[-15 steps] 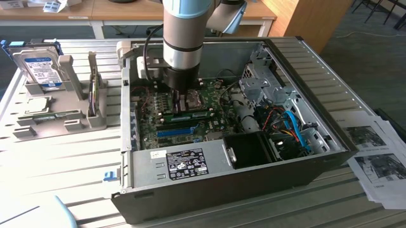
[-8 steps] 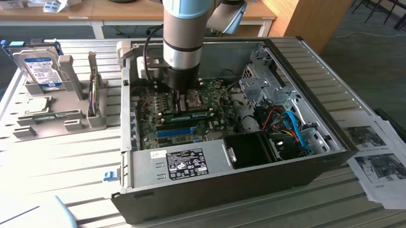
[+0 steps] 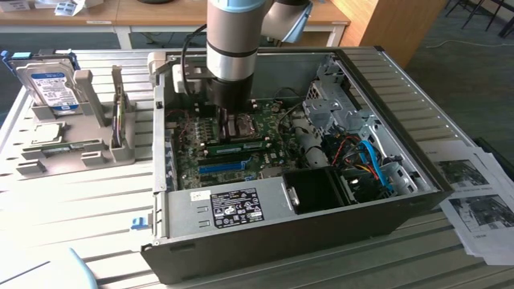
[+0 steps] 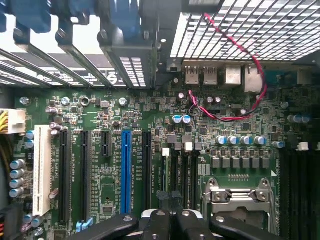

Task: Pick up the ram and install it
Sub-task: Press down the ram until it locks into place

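The thin green ram stick (image 3: 238, 145) was seen seated flat-edged on the green motherboard (image 3: 241, 153) inside the open grey computer case (image 3: 386, 96), just below the black gripper (image 3: 222, 120), whose fingers were closed on nothing.

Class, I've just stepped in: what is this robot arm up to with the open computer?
The robot arm's gripper is lowered inside the open dark grey computer case, just above the green motherboard, with its jaws shut. A thin green ram stick lies across the board beside the gripper, near the bright blue slot. A silver blue-labelled hard drive stands in a grey rack outside the case.
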Controlling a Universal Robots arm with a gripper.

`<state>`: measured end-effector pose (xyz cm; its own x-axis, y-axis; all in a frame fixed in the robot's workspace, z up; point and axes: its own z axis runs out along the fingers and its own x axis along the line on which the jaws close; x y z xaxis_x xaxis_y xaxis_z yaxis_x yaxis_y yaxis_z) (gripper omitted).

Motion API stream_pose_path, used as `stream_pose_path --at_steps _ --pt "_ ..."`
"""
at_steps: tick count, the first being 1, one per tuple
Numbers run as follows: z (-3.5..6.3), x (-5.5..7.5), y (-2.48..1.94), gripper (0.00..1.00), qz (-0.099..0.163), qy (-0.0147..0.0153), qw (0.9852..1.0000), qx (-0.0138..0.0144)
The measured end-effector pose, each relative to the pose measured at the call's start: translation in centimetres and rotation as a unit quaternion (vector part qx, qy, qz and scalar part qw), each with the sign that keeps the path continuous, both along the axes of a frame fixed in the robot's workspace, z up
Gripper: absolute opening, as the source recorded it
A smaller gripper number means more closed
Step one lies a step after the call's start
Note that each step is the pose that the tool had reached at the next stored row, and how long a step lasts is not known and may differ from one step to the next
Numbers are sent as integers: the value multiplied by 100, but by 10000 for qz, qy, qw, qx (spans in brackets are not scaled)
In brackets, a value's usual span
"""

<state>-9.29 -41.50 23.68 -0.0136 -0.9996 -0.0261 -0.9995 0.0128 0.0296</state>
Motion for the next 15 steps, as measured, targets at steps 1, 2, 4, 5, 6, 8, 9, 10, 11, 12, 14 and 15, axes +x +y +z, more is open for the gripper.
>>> stream_pose_path --at_steps 1,2,4,5,6,8,9,10,11,12,14,15 --pt "23 0 0 9 0 0 10000 0" --pt "48 0 0 9 0 0 10000 0" --pt "98 0 0 9 -1 0 10000 0" --pt "126 1 0 9 0 0 10000 0" --pt "150 1 0 9 0 1 10000 0" --pt "198 2 0 9 0 0 10000 0" --pt "220 2 0 9 0 0 10000 0" --pt "243 2 0 9 0 0 10000 0" --pt "266 3 0 9 0 1 10000 -1" --pt "288 3 0 9 0 0 10000 -1" --pt "334 4 0 9 0 1 10000 -1" --pt "356 5 0 9 0 1 10000 -1"
